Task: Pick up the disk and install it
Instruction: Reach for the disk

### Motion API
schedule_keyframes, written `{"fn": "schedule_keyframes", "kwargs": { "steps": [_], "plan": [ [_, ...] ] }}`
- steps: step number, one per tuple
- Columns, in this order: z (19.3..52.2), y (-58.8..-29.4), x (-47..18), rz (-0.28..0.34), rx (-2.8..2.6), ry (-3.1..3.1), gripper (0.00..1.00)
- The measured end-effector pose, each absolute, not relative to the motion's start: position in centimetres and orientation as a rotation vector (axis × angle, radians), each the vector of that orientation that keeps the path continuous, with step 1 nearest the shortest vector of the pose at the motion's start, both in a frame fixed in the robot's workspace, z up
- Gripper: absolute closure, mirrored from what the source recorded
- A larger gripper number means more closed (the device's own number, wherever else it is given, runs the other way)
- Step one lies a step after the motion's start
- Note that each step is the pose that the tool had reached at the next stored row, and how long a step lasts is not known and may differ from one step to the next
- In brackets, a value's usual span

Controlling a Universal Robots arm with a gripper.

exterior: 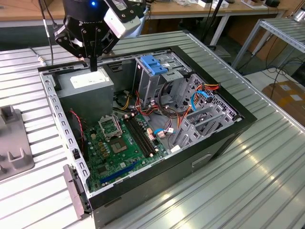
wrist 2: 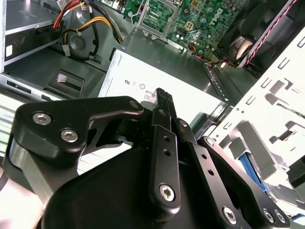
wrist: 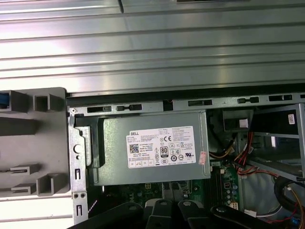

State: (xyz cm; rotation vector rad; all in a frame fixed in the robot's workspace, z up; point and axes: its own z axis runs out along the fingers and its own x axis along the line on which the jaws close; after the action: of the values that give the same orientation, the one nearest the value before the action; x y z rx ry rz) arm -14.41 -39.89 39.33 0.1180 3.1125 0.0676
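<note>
1. The disk (wrist: 2, 99), as I judge it, is the blue sliver in the grey holder (wrist: 33, 143) on the bench (exterior: 238, 191). It sits well apart from my claw (exterior: 93, 64), outside the computer case (exterior: 47, 90).
2. My claw is pinched narrow and empty, hovering just above the power supply (wrist: 152, 148).
3. I judge the pickup not yet begun. A grasp would call for a wider claw squared to the carrier's long edges.
4. Most of the disk is cut off from view. The blue bracket (exterior: 155, 64) on the drive cage, beyond my claw, is not it.

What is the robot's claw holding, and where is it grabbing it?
Nothing. The gripper is shut with nothing between its fingers, just above the grey power supply.
</note>
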Motion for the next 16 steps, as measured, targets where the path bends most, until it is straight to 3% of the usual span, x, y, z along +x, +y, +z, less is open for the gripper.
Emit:
{"fn": "schedule_keyframes", "kwargs": {
  "steps": [16],
  "plan": [
    [39.33, -39.89, -14.79, 0.068, 0.118, 3.112, 0.9]
  ]
}}
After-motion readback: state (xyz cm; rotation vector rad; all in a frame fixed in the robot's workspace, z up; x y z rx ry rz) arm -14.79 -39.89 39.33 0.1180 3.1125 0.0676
